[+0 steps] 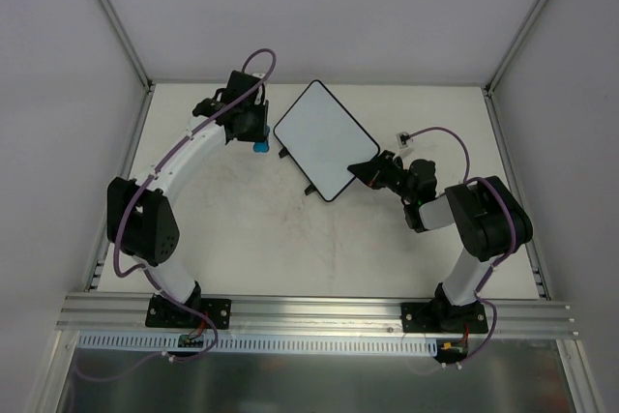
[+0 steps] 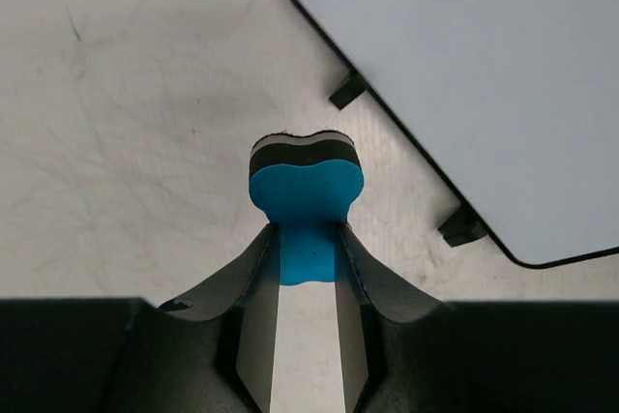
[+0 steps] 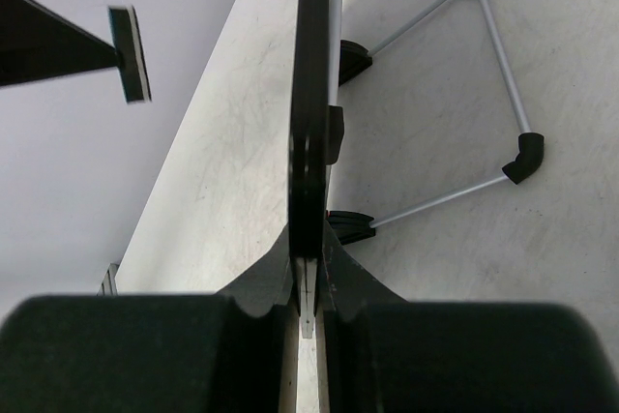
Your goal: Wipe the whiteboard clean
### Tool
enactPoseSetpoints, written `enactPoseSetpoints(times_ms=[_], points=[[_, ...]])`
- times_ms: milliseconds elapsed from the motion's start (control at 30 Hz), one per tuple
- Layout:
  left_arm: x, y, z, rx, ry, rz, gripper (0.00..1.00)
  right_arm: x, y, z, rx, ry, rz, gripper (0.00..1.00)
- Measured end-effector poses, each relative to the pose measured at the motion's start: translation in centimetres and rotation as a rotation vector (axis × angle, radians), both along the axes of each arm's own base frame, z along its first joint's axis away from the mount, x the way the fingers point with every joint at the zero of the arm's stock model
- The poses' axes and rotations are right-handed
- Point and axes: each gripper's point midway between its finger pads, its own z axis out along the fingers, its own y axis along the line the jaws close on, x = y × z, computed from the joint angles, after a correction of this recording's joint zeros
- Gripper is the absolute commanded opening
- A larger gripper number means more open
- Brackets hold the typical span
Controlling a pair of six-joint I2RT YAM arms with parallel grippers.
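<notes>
The whiteboard (image 1: 324, 140) stands diagonally at the back middle of the table, white with a thin black rim. I see no pen marks on its face (image 2: 474, 74). My left gripper (image 1: 258, 139) is shut on a blue eraser block (image 2: 306, 191) with a dark felt layer. It hovers just left of the board's edge, by the black tabs (image 2: 348, 91). My right gripper (image 1: 368, 169) is shut on the board's near right edge. In the right wrist view the board's rim (image 3: 311, 94) runs edge-on out of the shut jaws (image 3: 311, 256).
A wire stand (image 3: 503, 74) of thin metal rods with black corner pieces is hinged to the board's back. A small camera on a purple cable (image 1: 404, 138) sits on my right arm. Grey enclosure walls and aluminium posts ring the table.
</notes>
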Motion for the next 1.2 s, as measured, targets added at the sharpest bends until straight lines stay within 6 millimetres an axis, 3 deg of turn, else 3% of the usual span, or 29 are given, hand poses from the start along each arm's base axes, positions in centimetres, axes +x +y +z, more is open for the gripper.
enactPoseSetpoints(times_ms=[233,500,767,967,1067,1200], points=[[-2.8,2.3,-6.2,0.007,0.18,0.1,0.0,0.0,0.0,0.0,0.0,-0.001,0.0,0.0],[-2.8,2.7,-9.1,-0.003,0.262,0.126,0.03,0.0,0.0,0.0,0.0,-0.001,0.0,0.0],[-3.1,3.0,-13.2,-0.002,0.377,0.131,0.06,0.0,0.0,0.0,0.0,-0.001,0.0,0.0],[-3.4,2.9,-14.4,0.004,0.408,0.129,0.11,0.0,0.0,0.0,0.0,-0.001,0.0,0.0],[-3.4,2.9,-14.5,0.005,0.411,0.13,0.27,0.0,0.0,0.0,0.0,-0.001,0.0,0.0],[-3.4,2.9,-14.5,0.006,0.411,0.13,0.35,0.0,0.0,0.0,0.0,-0.001,0.0,0.0]])
